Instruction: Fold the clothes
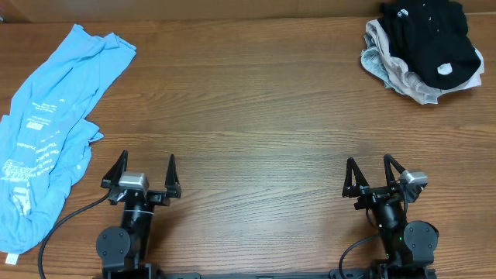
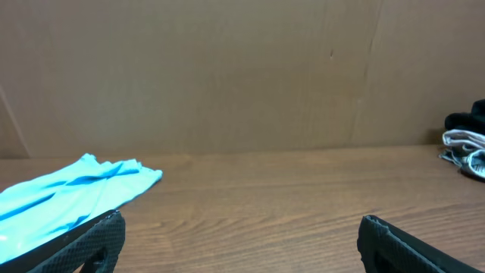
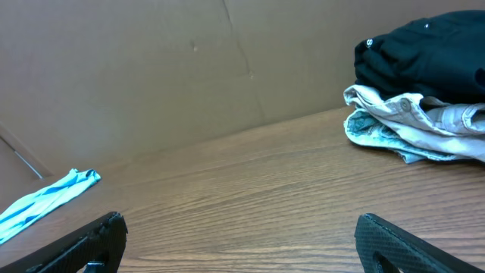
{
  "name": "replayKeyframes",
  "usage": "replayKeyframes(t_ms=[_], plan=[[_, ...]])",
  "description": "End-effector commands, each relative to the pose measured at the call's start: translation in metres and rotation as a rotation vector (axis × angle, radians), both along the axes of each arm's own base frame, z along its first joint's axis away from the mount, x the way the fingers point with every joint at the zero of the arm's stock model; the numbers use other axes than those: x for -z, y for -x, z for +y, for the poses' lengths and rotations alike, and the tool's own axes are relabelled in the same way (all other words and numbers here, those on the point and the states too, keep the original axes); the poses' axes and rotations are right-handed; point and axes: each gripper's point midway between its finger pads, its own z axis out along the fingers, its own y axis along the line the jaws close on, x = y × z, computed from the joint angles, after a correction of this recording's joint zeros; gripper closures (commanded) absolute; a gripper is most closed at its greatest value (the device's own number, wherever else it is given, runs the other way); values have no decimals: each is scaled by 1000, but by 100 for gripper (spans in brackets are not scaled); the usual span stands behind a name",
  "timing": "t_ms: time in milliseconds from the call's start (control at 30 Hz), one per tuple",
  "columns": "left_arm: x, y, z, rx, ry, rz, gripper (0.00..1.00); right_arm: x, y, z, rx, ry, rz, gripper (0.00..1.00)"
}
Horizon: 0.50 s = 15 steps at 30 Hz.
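A pile of clothes sits at the table's far right corner: a crumpled black garment (image 1: 428, 35) with a small white logo lies on top of a pale beige one (image 1: 403, 77). The right wrist view shows the black garment (image 3: 424, 53) over the pale one (image 3: 413, 125) at the upper right. A light blue shirt (image 1: 50, 116) with white print lies spread along the left edge; its end (image 2: 68, 193) shows in the left wrist view. My left gripper (image 1: 145, 164) and right gripper (image 1: 370, 164) rest near the front edge, both open with nothing between their fingers.
A brown cardboard wall (image 2: 242, 76) stands behind the table's far edge. Bare wooden tabletop (image 1: 248, 116) stretches between the blue shirt and the pile. A black cable (image 1: 66, 221) runs from the left arm's base.
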Motion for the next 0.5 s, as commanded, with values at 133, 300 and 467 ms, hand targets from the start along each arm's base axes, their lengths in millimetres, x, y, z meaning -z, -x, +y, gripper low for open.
replayKeyframes(t_ms=[133,300,467], plan=[[0,5,5,-29,-12,-11,0,2,0,1,-5,2,-5,0],[12,10,5,-34,-8,34,0,2,0,1,-5,1,-5,0],[37,10,7,-48,1,136,0,2,0,1,-5,2,-5,0]])
